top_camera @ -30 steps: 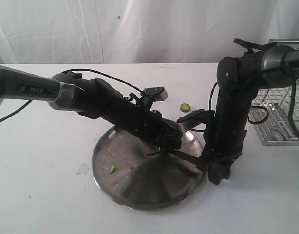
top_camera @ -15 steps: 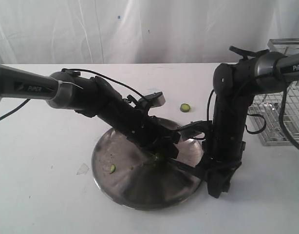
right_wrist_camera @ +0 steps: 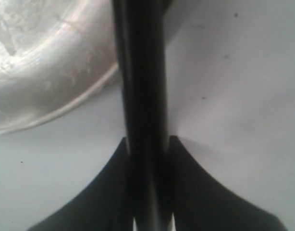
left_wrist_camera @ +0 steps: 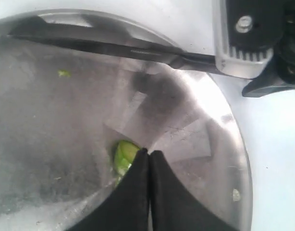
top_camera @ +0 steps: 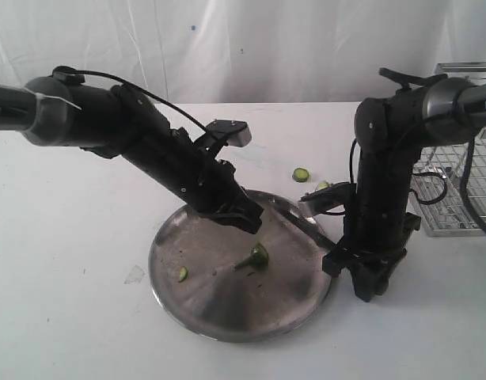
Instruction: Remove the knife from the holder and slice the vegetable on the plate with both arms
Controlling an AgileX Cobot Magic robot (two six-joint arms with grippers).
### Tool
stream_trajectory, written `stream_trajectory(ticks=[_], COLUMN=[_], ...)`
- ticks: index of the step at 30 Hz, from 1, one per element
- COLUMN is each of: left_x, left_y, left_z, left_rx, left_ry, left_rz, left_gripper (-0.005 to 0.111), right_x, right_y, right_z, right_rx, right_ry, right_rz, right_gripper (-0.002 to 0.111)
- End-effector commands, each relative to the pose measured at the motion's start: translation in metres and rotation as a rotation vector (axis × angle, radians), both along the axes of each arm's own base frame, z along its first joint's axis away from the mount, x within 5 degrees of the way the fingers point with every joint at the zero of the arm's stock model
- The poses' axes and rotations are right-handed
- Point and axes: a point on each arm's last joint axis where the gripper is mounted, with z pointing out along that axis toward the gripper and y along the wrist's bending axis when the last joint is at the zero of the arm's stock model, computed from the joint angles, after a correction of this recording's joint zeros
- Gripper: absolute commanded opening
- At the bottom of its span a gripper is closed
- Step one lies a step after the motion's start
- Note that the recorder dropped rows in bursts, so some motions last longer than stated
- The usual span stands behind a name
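The steel plate lies in the middle of the table. On it rests the vegetable, a small green pepper piece with a thin stem, which shows as a bright green cut piece in the left wrist view. My left gripper hangs shut and empty just above and behind it, with its tips clear of the piece. My right gripper points down at the plate's right edge, shut on the knife's black handle. The dark blade stretches low over the plate's right rim.
The wire-grid holder stands at the right edge of the table, behind the right arm. Two round green slices lie on the table behind the plate, and a small slice lies on the plate's left part. A white curtain closes the back.
My left arm has lifted up and back to the left off the vegetable, which now lies uncovered. My right arm with the knife has shifted slightly to the right.
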Motion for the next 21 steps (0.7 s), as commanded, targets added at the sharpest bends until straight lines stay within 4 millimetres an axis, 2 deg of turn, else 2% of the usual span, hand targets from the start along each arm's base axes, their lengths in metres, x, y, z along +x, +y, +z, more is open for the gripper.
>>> stream_trajectory(ticks=[1,5,12,17,21], left_x=[-0.006,-0.007,-0.014,-0.014,-0.025], left_y=[0.003,0.004,0.013,0.024,0.038], left_z=[0.011,0.019,0.031,0.027,0.02], left_rx=[0.001,-0.004,0.09,0.093,0.108], left_ry=[-0.007,-0.029,-0.087,-0.12,-0.169], left_rz=[-0.031,-0.033,-0.079,0.13,0.25], left_gripper=[0.0,0.0,0.0,0.0,0.0], right_x=[0.003,0.004,0.003,0.0,-0.003], right_y=[-0.004,-0.003,0.005,0.011,0.017], right_z=[-0.008,-0.008,0.015,0.027,0.029], right_rx=[-0.016,-0.006,0.087,0.156,0.215], right_ry=[-0.023,-0.031,-0.063,-0.054,-0.015], right_rz=[-0.014,-0.015,-0.075,-0.122,-0.139], right_gripper=[0.0,0.0,0.0,0.0,0.0])
